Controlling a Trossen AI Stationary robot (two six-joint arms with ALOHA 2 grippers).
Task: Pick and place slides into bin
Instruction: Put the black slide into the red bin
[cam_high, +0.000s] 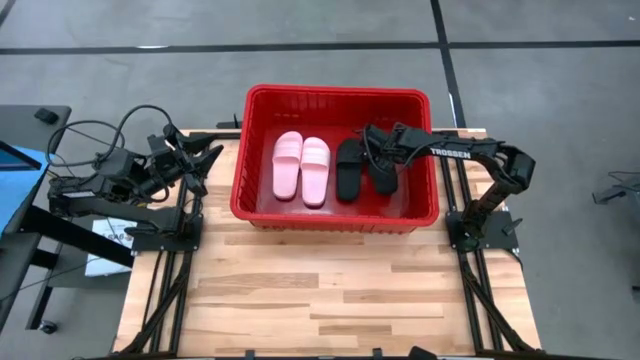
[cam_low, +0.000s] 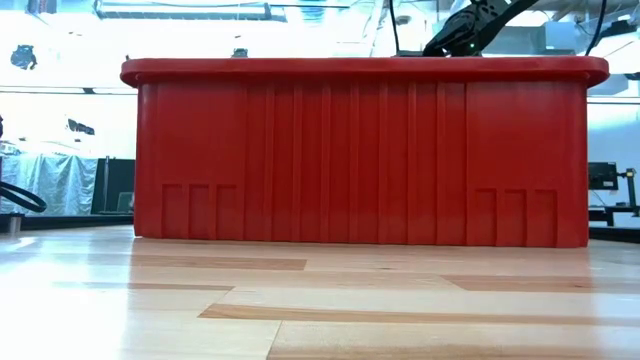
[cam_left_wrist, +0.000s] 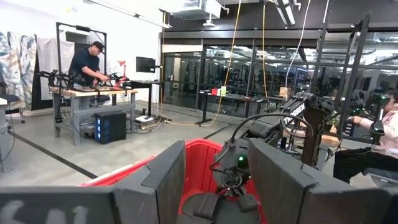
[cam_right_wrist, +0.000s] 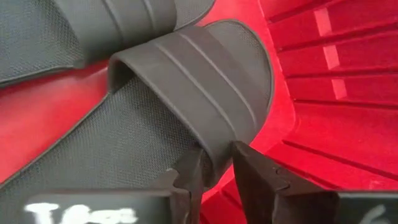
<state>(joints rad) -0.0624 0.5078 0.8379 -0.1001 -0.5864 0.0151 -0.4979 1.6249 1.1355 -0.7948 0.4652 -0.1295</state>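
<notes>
The red bin (cam_high: 335, 215) stands on the wooden table. Two pale pink slides (cam_high: 301, 168) lie side by side on its floor at the left, and two black slides (cam_high: 351, 172) lie at the right. My right gripper (cam_high: 372, 148) reaches down into the bin from the table's right. It is shut on the strap of one black slide (cam_right_wrist: 143, 124), and the other black slide (cam_right_wrist: 74, 31) lies beside it. My left gripper (cam_high: 205, 160) waits open and empty just outside the bin's left wall; it also shows in the left wrist view (cam_left_wrist: 217, 186). My right gripper pinches the side of the black slide's wide strap (cam_right_wrist: 219, 155) at its heel-facing edge. One finger (cam_right_wrist: 189, 177) is under the strap over the footbed and the other (cam_right_wrist: 261, 177) is outside it. The fingers slant down from above. The slide's sole appears to lie on the bin's floor.
The bin's ribbed inner wall (cam_right_wrist: 323, 93) is close beside the held slide's toe. The bin's near wall (cam_low: 360, 160) fills the low view, with bare table in front. Beyond the table, one person (cam_left_wrist: 87, 62) stands at a workbench and another (cam_left_wrist: 388, 124) sits at the right.
</notes>
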